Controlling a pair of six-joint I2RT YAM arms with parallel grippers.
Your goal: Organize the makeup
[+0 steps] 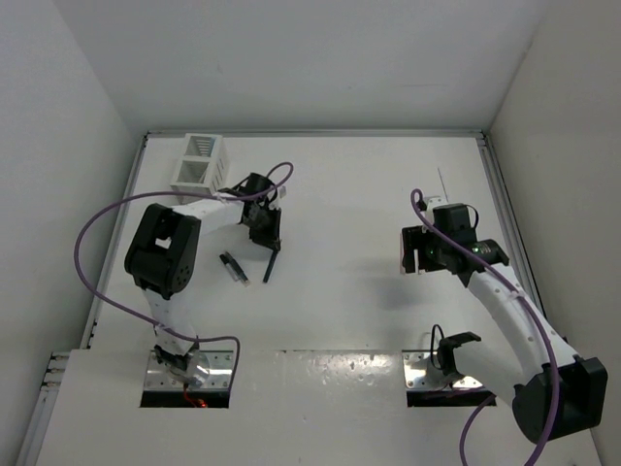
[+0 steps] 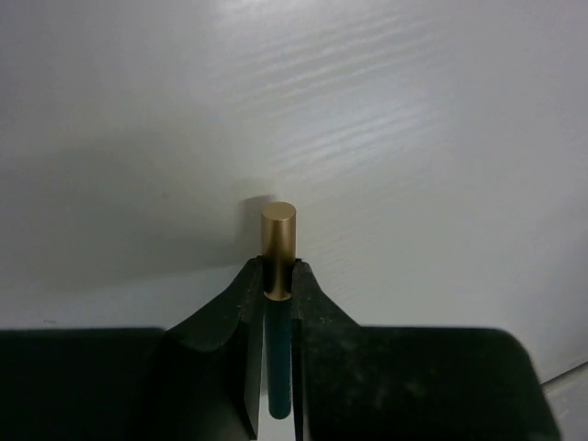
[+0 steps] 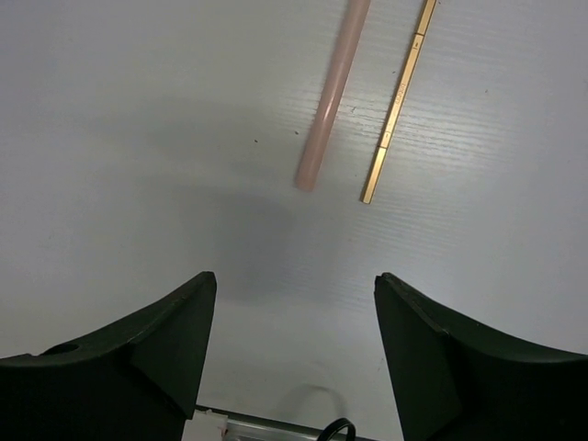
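Note:
My left gripper (image 1: 264,231) is shut on a black pencil with a gold end (image 1: 271,262), right of the white slotted box (image 1: 199,162). In the left wrist view the gold end (image 2: 277,237) sticks out past the closed fingertips (image 2: 278,276) over the bare table. A short black tube (image 1: 233,267) lies on the table just left of the held pencil. My right gripper (image 1: 419,250) is open and empty (image 3: 294,280). Ahead of it lie a pink stick (image 3: 331,92) and a thin tan-gold stick (image 3: 397,101), side by side. No light blue stick is in view.
White walls close the table in at the back and both sides. A thin pale stick (image 1: 441,182) shows faintly beyond the right gripper. Purple cables loop off both arms. Two mounting plates sit at the near edge.

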